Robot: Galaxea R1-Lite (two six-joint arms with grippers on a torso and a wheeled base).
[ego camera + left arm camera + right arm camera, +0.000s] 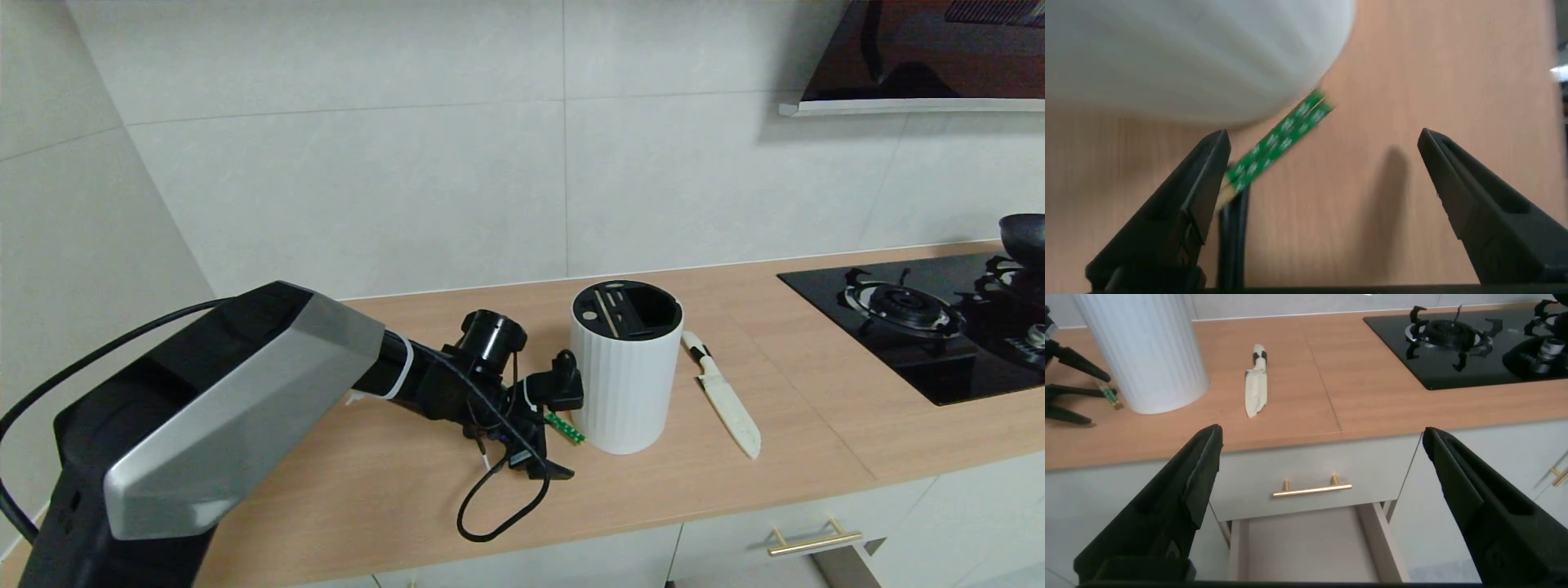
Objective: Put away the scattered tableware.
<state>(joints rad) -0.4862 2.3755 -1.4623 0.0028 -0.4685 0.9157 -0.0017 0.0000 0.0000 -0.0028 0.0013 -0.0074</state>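
A white ribbed utensil holder [627,384] with a black slotted lid stands on the wooden counter [392,482]; a pale stick lies in one slot. A pair of green-patterned chopsticks [565,427] lies on the counter by the holder's base. My left gripper [559,429] is open low over the counter, its fingers either side of the chopsticks. In the left wrist view the chopsticks sit close to one finger [1200,204], under the holder [1192,57]. A white knife [722,396] lies right of the holder. My right gripper [1319,506] is open in front of the counter edge.
A black gas hob [931,318] with a dark pot [1024,237] takes the counter's right end. Below the counter front, a drawer with a brass handle [1310,487] is shut; the drawer beneath it stands open. A black cable loops [498,514] under my left wrist. The tiled wall is behind.
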